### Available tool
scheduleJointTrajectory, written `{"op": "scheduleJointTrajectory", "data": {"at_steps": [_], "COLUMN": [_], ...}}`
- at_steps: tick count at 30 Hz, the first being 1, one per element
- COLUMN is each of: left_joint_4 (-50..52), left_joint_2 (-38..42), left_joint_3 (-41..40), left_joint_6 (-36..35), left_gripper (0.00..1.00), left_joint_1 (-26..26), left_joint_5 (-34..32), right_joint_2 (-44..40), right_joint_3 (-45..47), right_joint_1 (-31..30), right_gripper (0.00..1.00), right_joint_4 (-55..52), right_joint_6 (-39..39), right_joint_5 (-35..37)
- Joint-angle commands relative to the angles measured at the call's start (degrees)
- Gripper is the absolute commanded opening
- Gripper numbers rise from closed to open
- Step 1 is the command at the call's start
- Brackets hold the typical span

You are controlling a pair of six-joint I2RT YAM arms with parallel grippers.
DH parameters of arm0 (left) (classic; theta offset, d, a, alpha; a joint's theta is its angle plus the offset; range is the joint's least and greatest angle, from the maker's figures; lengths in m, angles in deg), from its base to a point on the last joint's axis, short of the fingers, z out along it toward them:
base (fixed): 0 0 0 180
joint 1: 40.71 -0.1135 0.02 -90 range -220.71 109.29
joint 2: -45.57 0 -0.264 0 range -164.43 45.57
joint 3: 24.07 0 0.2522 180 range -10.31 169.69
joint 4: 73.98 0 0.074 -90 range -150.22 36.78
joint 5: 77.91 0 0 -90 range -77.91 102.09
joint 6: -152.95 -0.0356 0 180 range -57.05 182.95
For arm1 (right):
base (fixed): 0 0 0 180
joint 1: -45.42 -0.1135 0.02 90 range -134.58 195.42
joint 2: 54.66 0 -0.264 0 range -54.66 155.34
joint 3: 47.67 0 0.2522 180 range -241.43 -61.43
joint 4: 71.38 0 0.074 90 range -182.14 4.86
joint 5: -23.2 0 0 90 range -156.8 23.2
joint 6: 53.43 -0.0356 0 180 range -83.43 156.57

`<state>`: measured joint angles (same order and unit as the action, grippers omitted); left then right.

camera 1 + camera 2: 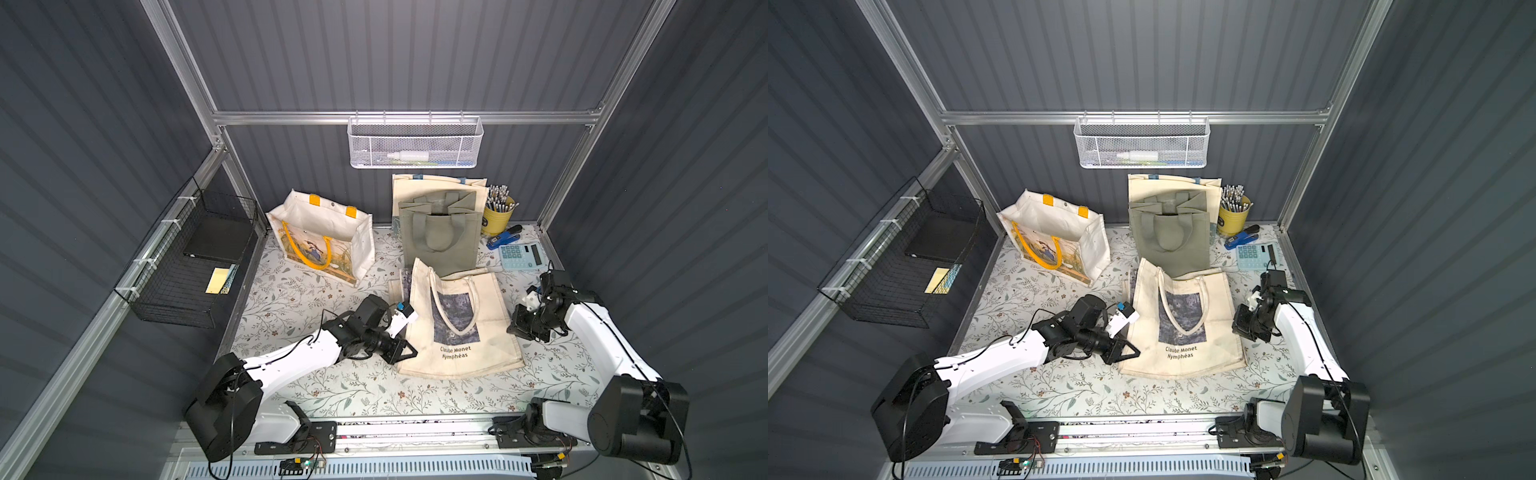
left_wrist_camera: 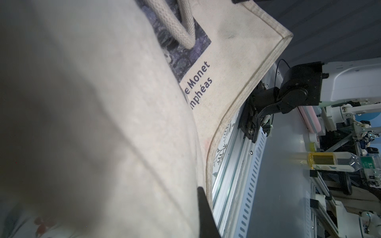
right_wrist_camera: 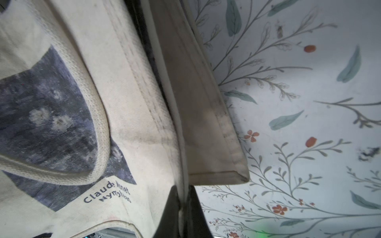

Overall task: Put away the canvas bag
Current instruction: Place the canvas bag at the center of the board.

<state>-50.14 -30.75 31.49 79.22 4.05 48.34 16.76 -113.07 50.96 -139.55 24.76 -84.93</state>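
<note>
The canvas bag (image 1: 457,328) (image 1: 1183,332) is cream, with a dark blue print and the words "Claude Monet Nymphéas". It lies mid-table with its handles on top, and its far left corner stands up. My left gripper (image 1: 409,351) (image 1: 1133,352) is at its left edge. In the left wrist view one black finger (image 2: 206,214) shows against the bag's cloth (image 2: 103,123), which hides the other. My right gripper (image 1: 513,328) (image 1: 1237,328) is at the right edge. In the right wrist view it (image 3: 183,206) is shut on a fold of the bag (image 3: 144,123).
A yellow-handled tote (image 1: 324,237) stands at the back left. Grey-green bags (image 1: 440,241) lean on a cream one (image 1: 436,185) at the back wall. A pencil cup (image 1: 498,214), stapler (image 1: 505,239) and calculator (image 1: 521,255) sit back right. A white mesh basket (image 1: 415,141) and a black wire basket (image 1: 191,266) hang on the walls.
</note>
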Motion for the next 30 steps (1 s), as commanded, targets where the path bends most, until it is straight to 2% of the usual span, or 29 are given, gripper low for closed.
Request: {"op": "scheduleJointTrajectory", "data": {"at_steps": [1, 6, 9, 15, 20, 22, 24, 26, 30], "left_joint_4": [14.31, 17.3, 20.81, 27.15, 28.79, 29.79, 30.3, 31.33, 31.82], "left_joint_2": [2.07, 1.64, 0.31, -3.04, -0.4, 1.89, 3.93, 4.75, 2.53], "left_joint_3": [-4.7, -4.9, -3.59, 0.89, 4.0, 5.79, 8.23, 10.94, 15.36], "left_joint_6": [1.98, 2.1, -1.04, -6.77, -8.78, -9.68, -9.15, -9.15, -8.87], "left_gripper": [0.07, 0.19, 0.38, 0.38, 0.42, 0.46, 0.53, 0.63, 0.69], "left_joint_1": [1.62, 1.61, 1.58, 1.63, 1.61, 1.57, 1.44, 0.85, -3.94], "left_joint_5": [7.76, 9.19, 10.25, 10.59, 9.69, 6.24, 0.89, -5.72, -12.2], "right_joint_2": [-0.98, 0.12, 0.21, 2.21, 3.18, 3.36, 3.71, 2.88, -1.42], "right_joint_3": [-1.36, 0.61, 1.09, 1.88, 1.86, 1.85, 0.71, -1.13, -5.56], "right_joint_1": [1.53, 1.53, 1.5, 1.57, 1.49, 1.47, 1.47, 1.23, -2.09], "right_gripper": [0.0, 0.0, 0.0, 0.0, 0.0, 0.03, 0.17, 0.27, 0.38], "right_joint_4": [7.62, 7.31, 8.22, 8.83, 9.33, 9.31, 8.17, 7.63, 9.68], "right_joint_6": [-1.11, -1.06, -2.06, -1.04, -0.27, -0.29, -0.6, -1.08, -1.11], "right_joint_5": [7.94, 8.5, 10.69, 7.61, 5.25, 5.28, 7.0, 8.64, 11.28]}}
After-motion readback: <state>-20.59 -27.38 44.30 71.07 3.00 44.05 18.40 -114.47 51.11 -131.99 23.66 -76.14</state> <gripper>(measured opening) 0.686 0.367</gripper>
